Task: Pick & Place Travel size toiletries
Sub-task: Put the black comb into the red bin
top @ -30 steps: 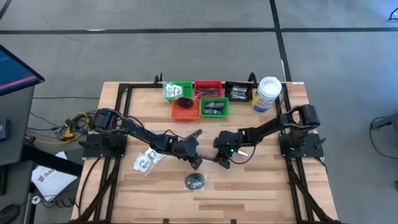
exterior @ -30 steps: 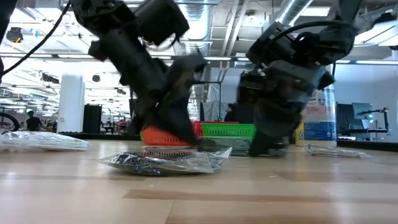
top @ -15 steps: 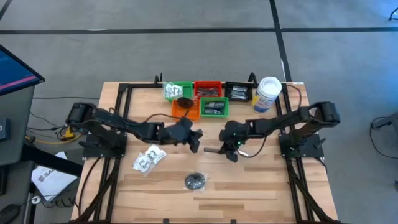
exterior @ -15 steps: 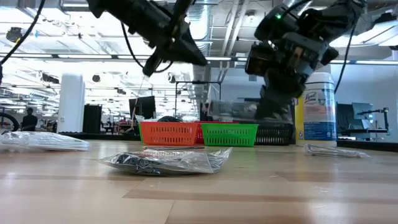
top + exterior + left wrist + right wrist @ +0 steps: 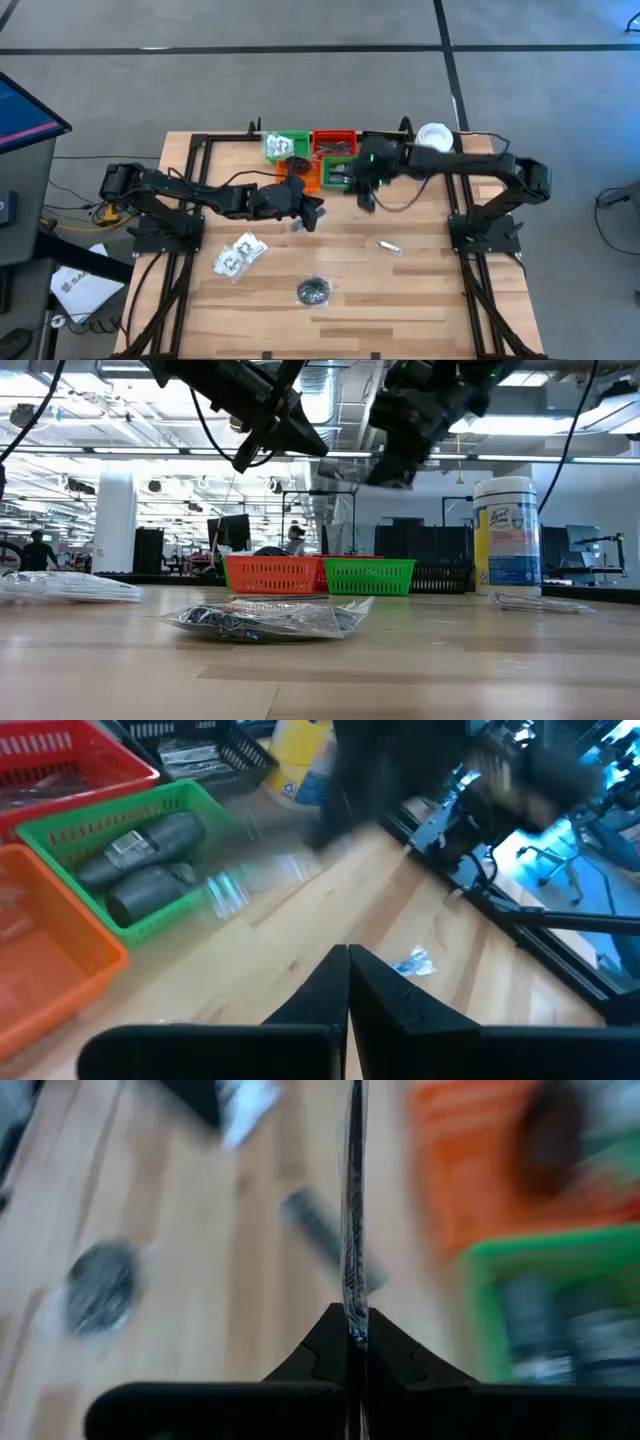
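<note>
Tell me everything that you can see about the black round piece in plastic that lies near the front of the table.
The black round piece in plastic is a dark, flat, round item sealed in a clear, crinkled wrapper that spreads past it in the low view. It lies flat on the wooden table, near the front edge, about midway across. Nothing touches it except the table. The clear packet with white contents lies apart from it, toward the left arm's side.

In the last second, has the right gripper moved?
Yes. In the high view the right gripper went from mid-table back toward the trays and now hangs by the green tray, shut on a thin packet.
</note>
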